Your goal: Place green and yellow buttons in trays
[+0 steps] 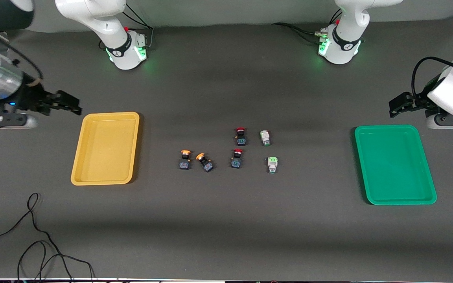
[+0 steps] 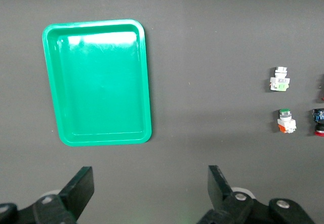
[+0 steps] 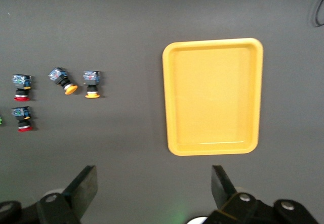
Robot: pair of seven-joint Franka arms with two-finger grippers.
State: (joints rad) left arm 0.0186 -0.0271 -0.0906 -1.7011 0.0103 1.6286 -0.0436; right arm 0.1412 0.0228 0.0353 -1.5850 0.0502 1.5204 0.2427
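Observation:
Two orange-yellow-capped buttons (image 1: 185,159) (image 1: 204,161) and two pale green buttons (image 1: 265,137) (image 1: 272,164) lie mid-table. The empty yellow tray (image 1: 106,149) lies toward the right arm's end, the empty green tray (image 1: 394,165) toward the left arm's end. My right gripper (image 1: 73,105) is open and empty over bare table by the yellow tray's corner. Its wrist view shows the gripper (image 3: 153,188), the tray (image 3: 212,96) and the yellow buttons (image 3: 63,80) (image 3: 91,83). My left gripper (image 1: 397,107) is open and empty by the green tray's corner. Its wrist view shows the gripper (image 2: 151,188), the tray (image 2: 98,82) and the green buttons (image 2: 279,79) (image 2: 286,121).
Two red-capped black switches (image 1: 240,136) (image 1: 237,158) lie between the yellow and green buttons. A loose black cable (image 1: 37,243) lies near the table edge closest to the front camera, at the right arm's end. The arm bases (image 1: 126,51) (image 1: 338,47) stand along the top.

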